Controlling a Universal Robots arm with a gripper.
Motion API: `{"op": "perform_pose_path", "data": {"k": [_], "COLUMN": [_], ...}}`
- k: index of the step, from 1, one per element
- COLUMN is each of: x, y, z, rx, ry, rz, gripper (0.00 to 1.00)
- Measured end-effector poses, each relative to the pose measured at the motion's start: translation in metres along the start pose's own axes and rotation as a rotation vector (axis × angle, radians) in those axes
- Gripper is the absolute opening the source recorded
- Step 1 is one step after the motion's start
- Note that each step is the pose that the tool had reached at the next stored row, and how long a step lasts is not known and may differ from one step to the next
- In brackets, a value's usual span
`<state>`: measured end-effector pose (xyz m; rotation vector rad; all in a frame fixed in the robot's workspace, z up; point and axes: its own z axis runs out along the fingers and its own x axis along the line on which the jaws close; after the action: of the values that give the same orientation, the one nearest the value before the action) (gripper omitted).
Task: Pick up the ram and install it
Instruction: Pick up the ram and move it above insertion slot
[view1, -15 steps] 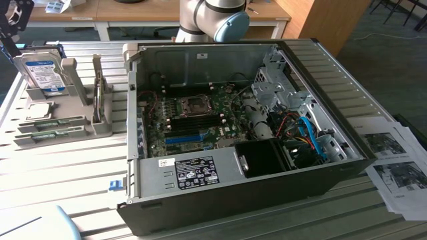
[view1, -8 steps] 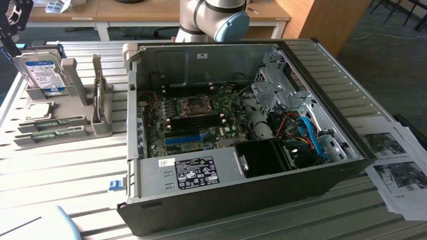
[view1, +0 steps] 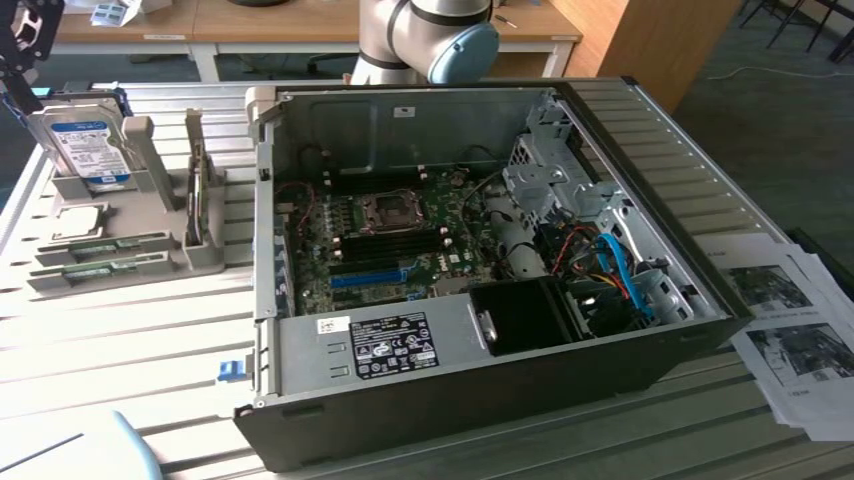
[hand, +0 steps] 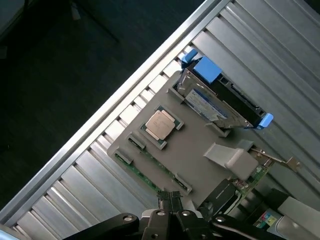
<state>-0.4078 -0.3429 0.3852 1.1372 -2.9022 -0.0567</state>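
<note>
Bare slatted surface (view1: 134, 340) is left open around the tray (view1: 200, 258) and along the case (view1: 507, 400). The ram (view1: 100, 245) is held upright at the tray's edge and is left open from above; the upright drive (view1: 83, 145) and a standing card (view1: 196, 195) are set near it. The slots (view1: 400, 243) are hemmed in by case walls, the cage (view1: 561, 170) and cables (view1: 607, 262). At the exterior view's right, papers (view1: 787, 310) are spread on the surface.

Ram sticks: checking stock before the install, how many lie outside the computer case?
2. Both stand upright in the grey holder at the exterior view's left: the upper ram stick, and the lower ram stick just below it. Others may be hidden inside the case.
</note>
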Motion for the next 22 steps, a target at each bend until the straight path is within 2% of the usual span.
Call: {"op": "perform_pose_path", "data": {"k": [22], "x": [0.0000], "y": [0.0000], "z": [0.0000], "rx": [0.0023], "ry": [0.0105], "rz": [-0.246], "gripper": [0.09]}}
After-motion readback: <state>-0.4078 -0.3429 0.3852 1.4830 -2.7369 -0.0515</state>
